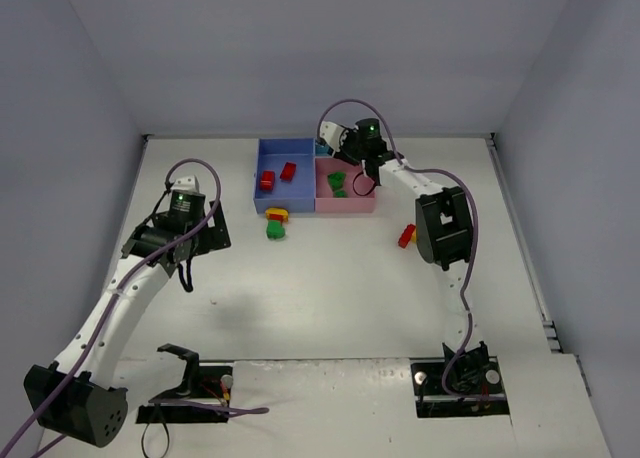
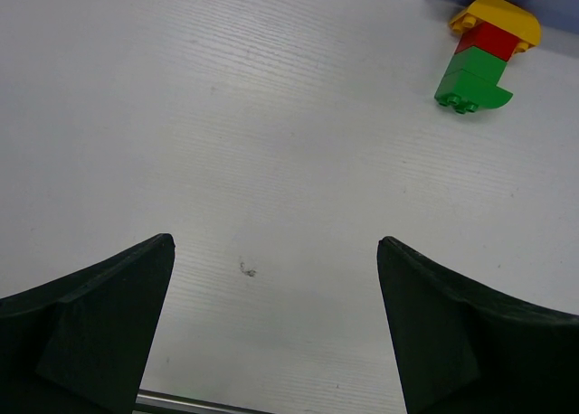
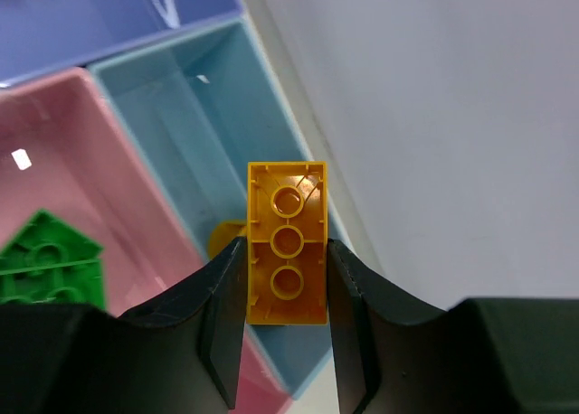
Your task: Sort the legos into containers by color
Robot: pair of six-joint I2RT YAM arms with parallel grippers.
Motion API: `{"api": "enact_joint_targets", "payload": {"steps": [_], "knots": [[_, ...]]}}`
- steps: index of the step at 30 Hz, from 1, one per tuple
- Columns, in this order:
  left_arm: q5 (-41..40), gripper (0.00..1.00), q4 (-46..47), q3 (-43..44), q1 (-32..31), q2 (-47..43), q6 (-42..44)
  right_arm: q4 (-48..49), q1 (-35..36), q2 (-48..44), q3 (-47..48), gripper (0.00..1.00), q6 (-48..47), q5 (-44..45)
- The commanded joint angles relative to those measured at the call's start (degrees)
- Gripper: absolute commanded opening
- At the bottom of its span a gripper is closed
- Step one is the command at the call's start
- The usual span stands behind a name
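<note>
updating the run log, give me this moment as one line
left gripper: open, over table | right gripper: shut on orange brick, over teal tray | mixed stack: unsorted

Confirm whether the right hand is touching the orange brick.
Touching. Right wrist view: the right hand clamps the orange brick, both fingers flush against its long sides with no gap, over the teal tray.

Bare table (image 2: 271,143) lies open ahead of the left gripper (image 2: 276,324); a yellow-red-green stack (image 2: 479,61) stands at one o'clock. Below the right gripper (image 3: 288,283) and its orange brick (image 3: 288,202), the teal tray (image 3: 172,125) is open, with one yellow piece (image 3: 224,238) at nine o'clock.
</note>
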Motion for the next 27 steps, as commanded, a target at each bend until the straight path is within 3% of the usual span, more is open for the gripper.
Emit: {"api": "enact_joint_targets", "payload": {"steps": [1,16,22,27], "knots": [[0.39,0.87,1.91,-0.18,0.21,-0.68,-1.33,4.06,-0.76,-0.85,4.92,0.19,-1.72,0.92],[0.39,0.87,1.2,-1.15,0.21,-1.47,-1.51,6.17,-0.58,0.3,4.13,0.55,-1.89,3.12],[3.71,0.87,3.4,-1.06,0.21,-2.0,-1.33,7.84,-0.23,-4.69,1.15,0.56,1.26,3.38],[5.4,0.87,6.12,0.08,-0.49,-0.07,-2.56,8.98,-0.41,-14.7,-3.51,0.57,12.48,3.21]]}}
